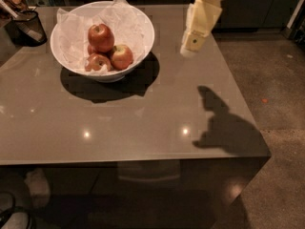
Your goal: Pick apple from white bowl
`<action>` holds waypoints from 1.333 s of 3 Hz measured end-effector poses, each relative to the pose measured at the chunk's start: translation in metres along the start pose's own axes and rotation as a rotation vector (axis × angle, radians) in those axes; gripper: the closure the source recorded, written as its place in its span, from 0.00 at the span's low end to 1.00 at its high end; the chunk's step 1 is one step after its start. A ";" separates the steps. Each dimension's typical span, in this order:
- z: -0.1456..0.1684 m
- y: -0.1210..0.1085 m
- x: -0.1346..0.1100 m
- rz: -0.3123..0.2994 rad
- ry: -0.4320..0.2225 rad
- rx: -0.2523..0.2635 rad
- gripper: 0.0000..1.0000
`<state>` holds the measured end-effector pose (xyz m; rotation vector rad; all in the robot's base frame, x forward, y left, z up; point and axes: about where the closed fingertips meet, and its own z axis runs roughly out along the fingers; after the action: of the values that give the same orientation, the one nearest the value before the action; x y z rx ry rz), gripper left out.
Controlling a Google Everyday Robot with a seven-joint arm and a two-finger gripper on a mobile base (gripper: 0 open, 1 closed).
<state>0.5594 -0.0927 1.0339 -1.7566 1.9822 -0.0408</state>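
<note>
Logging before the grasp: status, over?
Gripper over table, right of bowl, apart from it. Apple atop pile in bowl, untouched. Two other apples below it; bowl rim between.
</note>
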 end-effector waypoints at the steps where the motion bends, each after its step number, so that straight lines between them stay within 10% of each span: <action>1: 0.007 -0.025 -0.042 -0.058 -0.027 0.027 0.00; 4: 0.033 -0.050 -0.094 -0.143 -0.060 0.033 0.00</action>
<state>0.6232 -0.0033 1.0533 -1.8535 1.8020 -0.0670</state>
